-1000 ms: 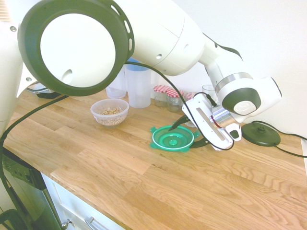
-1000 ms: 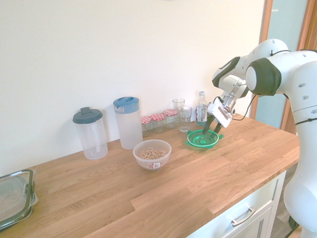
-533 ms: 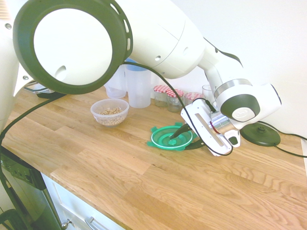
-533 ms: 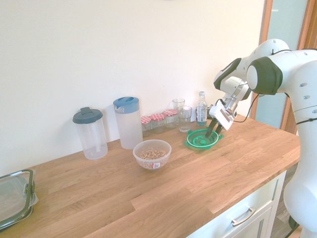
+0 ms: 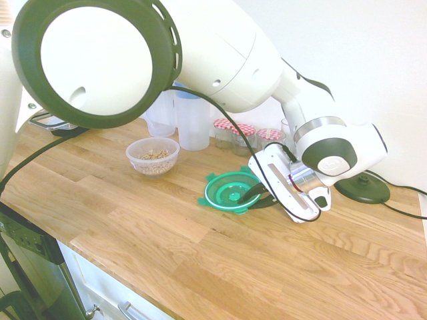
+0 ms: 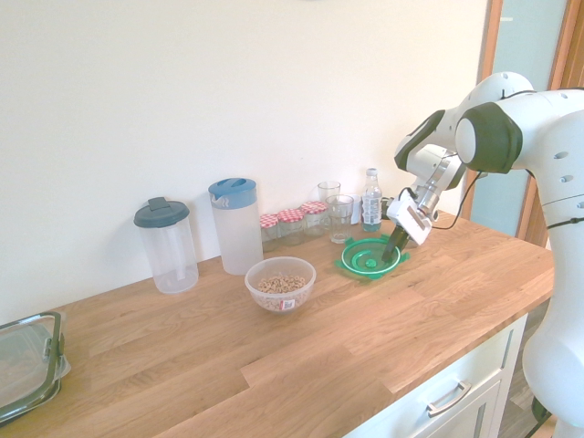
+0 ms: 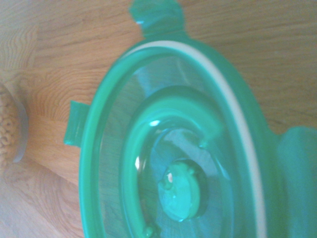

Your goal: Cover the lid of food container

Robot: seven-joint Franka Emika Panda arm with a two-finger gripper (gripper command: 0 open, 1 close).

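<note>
On the pale wooden surface point(image 5: 167, 227), found the round green plastic lid point(image 5: 230, 192) lying near the red-capped glass jars point(image 5: 233, 130), well apart from the small round clear food container of beige grain point(image 5: 153, 156). Saw the jaws lowered aslant at the lid's rim on the side away from the bowl. Could not tell how wide they stood, nor whether they had hold of that rim.

Judged a thin-edge grip risky: might slip off and leave the lid skidding or dropping back. Feared a lid held by one edge would hang tilted, land off-centre on the bowl, and tip so light a thing, spilling grain. Feared also a brush against the jars just behind on the lift.

Saw the fingertips beyond the white wrist body in both outside views. Got only a blurred close-up from the wrist view, lid cut off at the edges, vent knob point(image 7: 179, 191) soft, bowl a mere sliver.
</note>
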